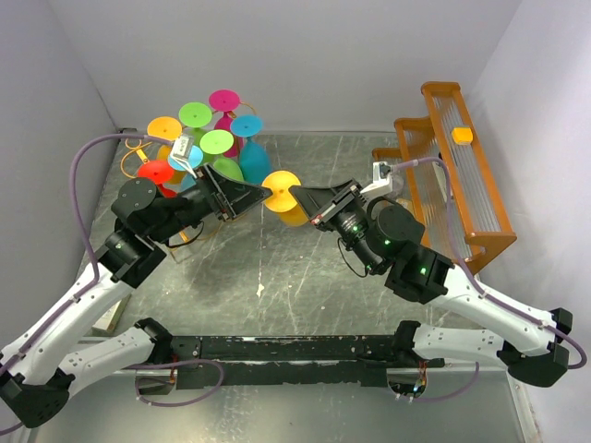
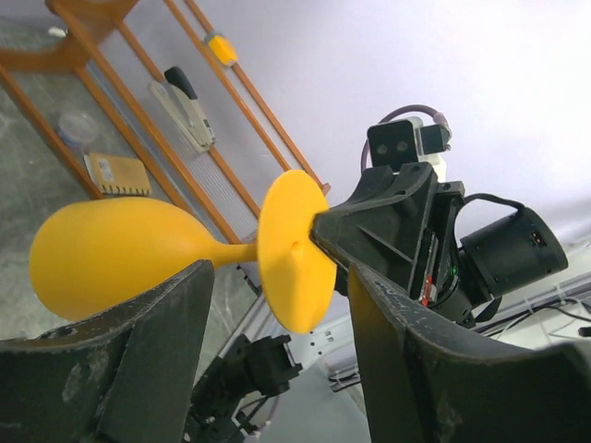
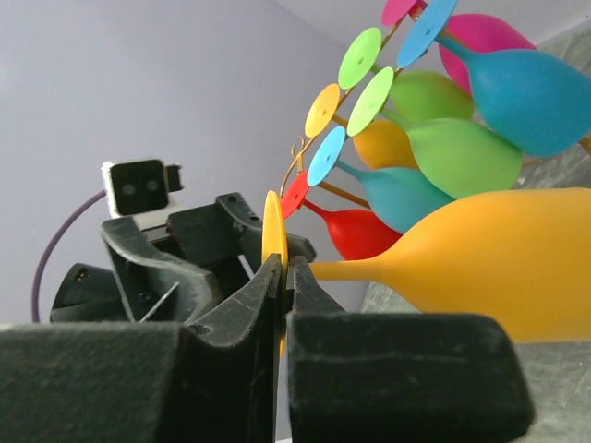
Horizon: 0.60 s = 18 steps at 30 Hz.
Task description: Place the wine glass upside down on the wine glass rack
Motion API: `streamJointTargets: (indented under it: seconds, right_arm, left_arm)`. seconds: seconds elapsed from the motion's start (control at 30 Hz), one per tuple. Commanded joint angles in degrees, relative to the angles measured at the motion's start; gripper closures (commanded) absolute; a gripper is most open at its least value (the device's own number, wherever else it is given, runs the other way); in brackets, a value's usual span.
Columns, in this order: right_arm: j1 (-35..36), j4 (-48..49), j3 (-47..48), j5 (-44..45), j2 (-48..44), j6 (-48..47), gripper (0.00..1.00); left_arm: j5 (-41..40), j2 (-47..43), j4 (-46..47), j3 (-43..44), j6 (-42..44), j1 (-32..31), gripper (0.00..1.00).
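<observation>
The yellow wine glass [image 1: 291, 210] is up in the air over the grey table [image 1: 277, 295], in the middle, between the two arms. It is upside down. The right gripper [image 3: 283, 277] has its two fingers squeezed tight on the edge of the glass's flat round foot, so the right arm alone is holding the glass. The round cup part of the glass hangs down, away from the fingers. The left gripper [image 1: 259, 192] is just next to the foot. Its fingers [image 2: 148, 351] are spread wide apart, one on each side, and they are not touching the glass. The wine glass rack [image 3: 302, 159] stands at the far left of the table, near the left gripper. It is thin gold wire with a curly end. Lots of other glasses [image 1: 217, 143] hang on it upside down, green, pink, blue, orange and red, with their flat feet on top. A big brown wooden rack [image 1: 452, 175] stands at the right side of the table.
</observation>
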Motion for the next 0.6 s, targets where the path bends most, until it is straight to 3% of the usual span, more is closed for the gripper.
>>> streamJointTargets:
  seconds: [0.0, 0.27, 0.5, 0.57]
  right_arm:
    - [-0.12, 3.52, -0.17, -1.64, -0.57, -1.55, 1.0]
    - [-0.13, 3.31, -0.21, -2.37, 0.51, -1.53, 1.0]
    - [-0.21, 3.6, -0.36, -2.6, 1.11, -2.65, 1.0]
    - [-0.1, 3.88, -0.71, -2.61, 1.32, -2.6, 1.0]
  left_arm:
    - [2.02, 1.18, -0.16, 0.11, -5.79, 0.18, 0.32]
    - [3.93, 1.26, 2.21, -0.64, -8.11, 0.13, 0.55]
    - [5.62, 1.86, 4.78, -2.25, -12.29, 0.1, 0.65]
    - [6.47, 2.27, 6.09, -2.65, -13.11, 0.1, 0.77]
